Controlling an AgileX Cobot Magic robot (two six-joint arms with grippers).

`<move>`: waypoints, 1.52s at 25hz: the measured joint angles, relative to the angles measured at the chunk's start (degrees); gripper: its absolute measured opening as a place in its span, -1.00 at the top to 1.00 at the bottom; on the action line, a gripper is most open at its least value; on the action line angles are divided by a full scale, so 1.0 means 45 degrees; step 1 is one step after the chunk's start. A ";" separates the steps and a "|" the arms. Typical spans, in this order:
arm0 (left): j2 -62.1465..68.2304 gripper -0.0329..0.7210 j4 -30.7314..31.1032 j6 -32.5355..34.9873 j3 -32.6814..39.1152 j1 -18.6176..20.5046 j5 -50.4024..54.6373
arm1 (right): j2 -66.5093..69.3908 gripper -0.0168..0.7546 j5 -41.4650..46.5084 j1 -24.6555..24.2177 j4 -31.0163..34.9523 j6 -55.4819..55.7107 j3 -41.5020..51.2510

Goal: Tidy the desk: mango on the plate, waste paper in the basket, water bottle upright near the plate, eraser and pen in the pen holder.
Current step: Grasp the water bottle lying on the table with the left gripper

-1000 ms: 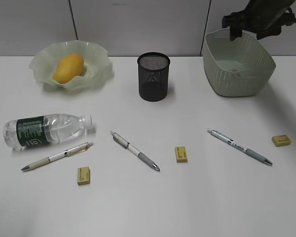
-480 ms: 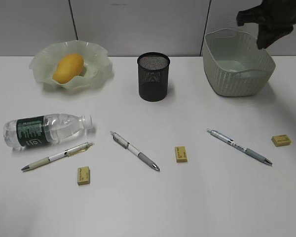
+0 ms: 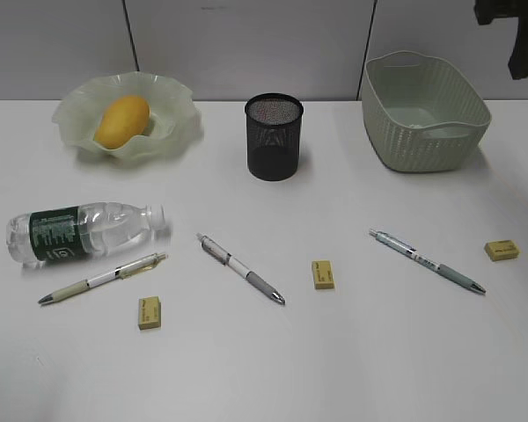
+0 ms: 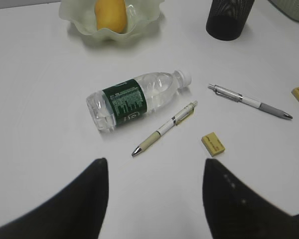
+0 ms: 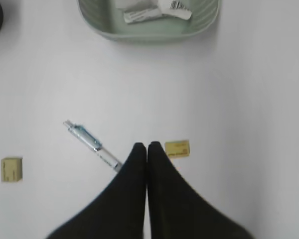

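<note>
The mango (image 3: 121,120) lies on the ruffled plate (image 3: 70,110) at the back left. The water bottle (image 3: 84,231) lies on its side at the left, also in the left wrist view (image 4: 137,99). Three pens (image 3: 101,279) (image 3: 242,269) (image 3: 427,261) and three yellow erasers (image 3: 150,312) (image 3: 323,274) (image 3: 502,251) lie on the desk. The pen holder (image 3: 274,138) stands mid-back. Waste paper (image 5: 152,11) lies in the basket (image 5: 149,35). My left gripper (image 4: 154,167) is open and empty above the desk near the bottle. My right gripper (image 5: 147,145) is shut and empty, high at the exterior view's top right (image 3: 517,61).
The basket (image 3: 422,141) stands at the back right by the grey wall panels. Under my right gripper lie a pen (image 5: 92,144) and an eraser (image 5: 177,148). A pen (image 4: 164,128) and an eraser (image 4: 213,144) lie just ahead of my left gripper.
My right gripper has risen and moved right, from over the basket to the top right corner. Nothing on the desk has moved.
</note>
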 joint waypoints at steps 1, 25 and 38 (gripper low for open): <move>0.0000 -0.29 0.0000 0.0000 0.0000 0.0000 0.0000 | -0.0418 0.92 0.0000 0.0000 0.0104 -0.0099 0.0481; 0.0000 -0.28 -0.0026 0.0000 0.0000 0.0000 0.0000 | -1.1024 -0.50 -0.2180 0.0000 0.1768 -0.0572 0.8637; 0.0064 -0.28 -0.0346 0.0000 0.0010 0.0000 -0.1354 | -1.6481 -0.47 -0.1503 0.0000 0.1779 -0.0603 1.2291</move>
